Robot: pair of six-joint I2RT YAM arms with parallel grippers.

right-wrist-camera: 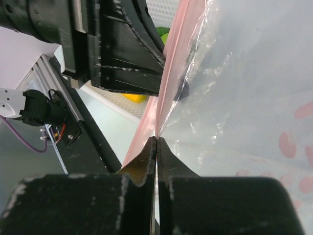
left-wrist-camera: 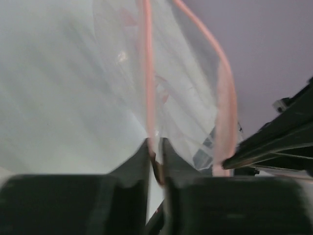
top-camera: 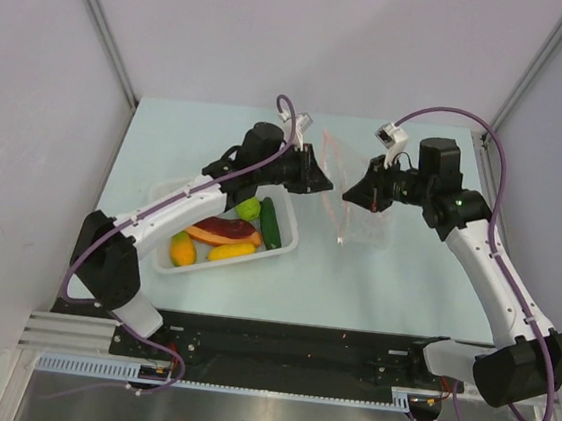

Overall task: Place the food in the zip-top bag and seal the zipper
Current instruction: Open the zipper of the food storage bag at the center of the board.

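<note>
The clear zip-top bag (top-camera: 361, 214) hangs between my two grippers above the table's middle. My left gripper (top-camera: 322, 183) is shut on one side of its pink-red zipper strip (left-wrist-camera: 146, 73). My right gripper (top-camera: 355, 193) is shut on the other side of the strip (right-wrist-camera: 171, 73), so the mouth is held apart. The bag (right-wrist-camera: 244, 98) looks empty. The food lies in the white basket (top-camera: 282, 253): a lime-green ball (top-camera: 248, 208), a dark green cucumber (top-camera: 271, 224), a reddish-brown piece (top-camera: 225, 228), an orange carrot (top-camera: 208, 235) and yellow and orange fruits (top-camera: 230, 251).
The white basket stands left of the bag, under the left arm. Grey enclosure walls rise at the back and sides. A black rail (top-camera: 297, 348) runs along the near edge between the arm bases.
</note>
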